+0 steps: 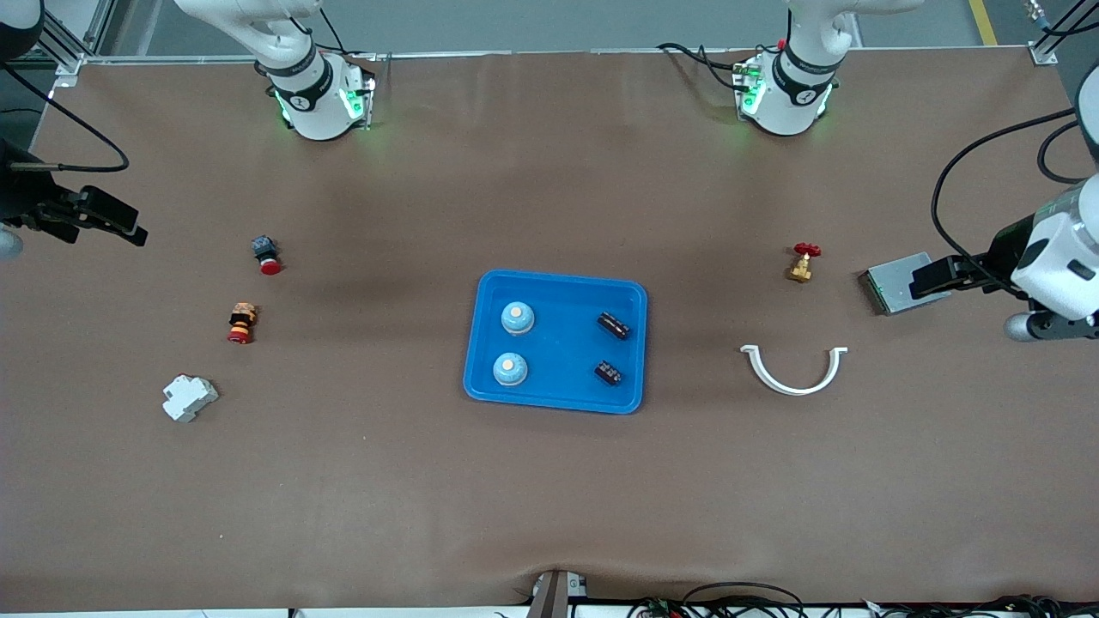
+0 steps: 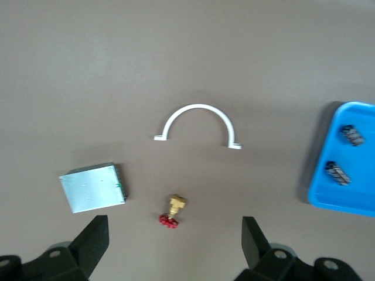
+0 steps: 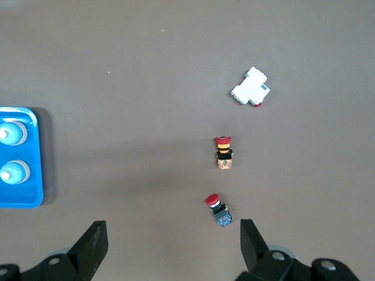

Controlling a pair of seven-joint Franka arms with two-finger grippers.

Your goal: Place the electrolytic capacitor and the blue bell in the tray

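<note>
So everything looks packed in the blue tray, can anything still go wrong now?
Little, probably. Both blue bells and both capacitors lie loose in the tray, so a bump could shift them. The open left gripper hangs over the brass valve; the open right gripper hangs by the red push buttons. A careless descent could knock these.

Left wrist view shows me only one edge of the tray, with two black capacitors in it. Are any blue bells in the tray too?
Observer: Yes. Two bells stand in the tray, in the half toward the right arm's end.
Operator: Where is the right gripper?
Observer: The right gripper hangs over the table at the right arm's end, jaws open. The left gripper, open too, is over the left arm's end.
Operator: What lies at the right arm's end?
Observer: Two red buttons and a white breaker, all outside the tray.
</note>
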